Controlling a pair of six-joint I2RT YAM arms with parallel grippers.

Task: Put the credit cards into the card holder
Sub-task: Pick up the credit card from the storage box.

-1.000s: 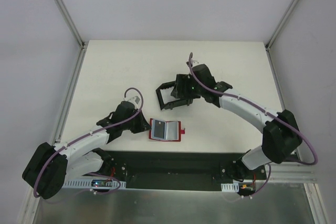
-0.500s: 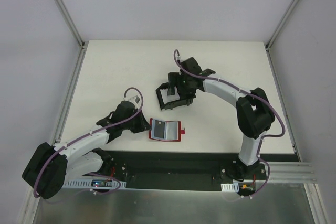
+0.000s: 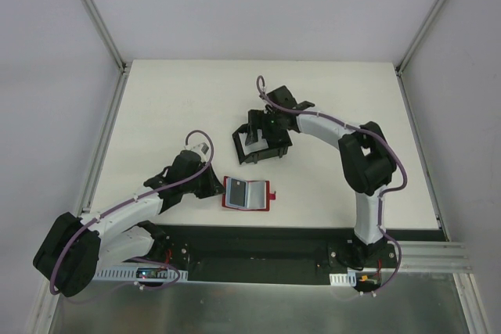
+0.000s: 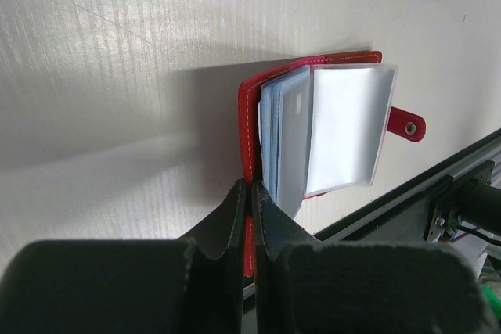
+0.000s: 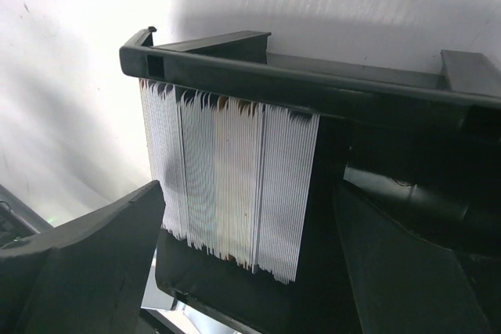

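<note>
Card holder (image 4: 248,123) stitched leather, perhaps faux; sleeves (image 4: 348,127) glossy plastic; table (image 4: 117,52) matt.

Open card holder (image 3: 247,193) with left pincer (image 3: 216,188) at its left edge — right pincer (image 3: 264,127) over black box (image 3: 259,146).

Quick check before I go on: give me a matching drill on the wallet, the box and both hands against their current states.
Things:
1. wallet
2. box
3. left hand
4. right hand

States:
A. open, a finger on either side of the cards
B. black, holding a stack of cards
C. red, lying open on the table
D. shut on a red edge

Pairs: 1-C, 2-B, 3-D, 4-A
</note>
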